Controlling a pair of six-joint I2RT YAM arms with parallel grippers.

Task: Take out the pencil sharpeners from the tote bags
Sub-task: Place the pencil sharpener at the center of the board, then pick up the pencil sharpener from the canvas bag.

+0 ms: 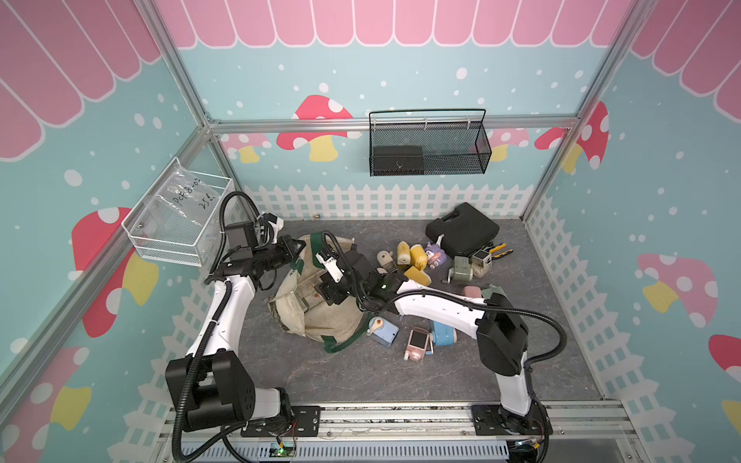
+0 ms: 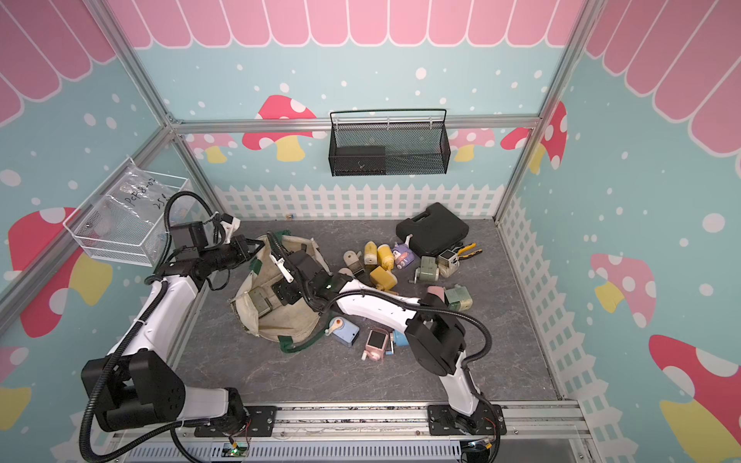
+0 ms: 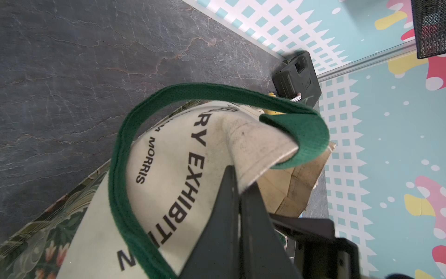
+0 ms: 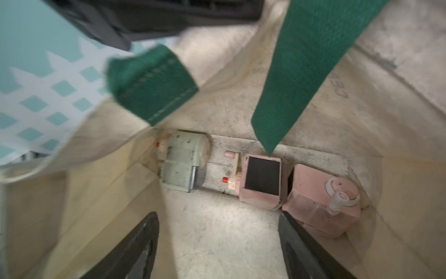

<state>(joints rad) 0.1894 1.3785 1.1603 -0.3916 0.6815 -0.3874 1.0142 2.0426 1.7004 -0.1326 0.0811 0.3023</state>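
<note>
The cream tote bag [image 1: 333, 324] [image 2: 284, 324] with dark green straps lies open at the left of the floor in both top views. My left gripper [image 1: 300, 243] [image 3: 235, 169] is shut on the bag's rim beside a strap and holds the mouth up. My right gripper [image 1: 326, 294] [image 4: 217, 215] is open and reaches into the bag. Ahead of its fingers, three pencil sharpeners lie on the bag's bottom: a sage green one [image 4: 183, 161], a pink one with a black window [image 4: 261, 178], and a pink one with a crank [image 4: 323, 200]. The right finger is close beside the crank one. Several more sharpeners lie outside, yellow [image 1: 417, 256] and blue [image 1: 385, 330] among them.
A black case [image 1: 463, 234] and yellow-and-black pliers [image 1: 499, 250] lie at the back right of the floor. A black mesh basket [image 1: 429, 144] hangs on the back wall. A white wire basket [image 1: 176, 216] hangs on the left wall.
</note>
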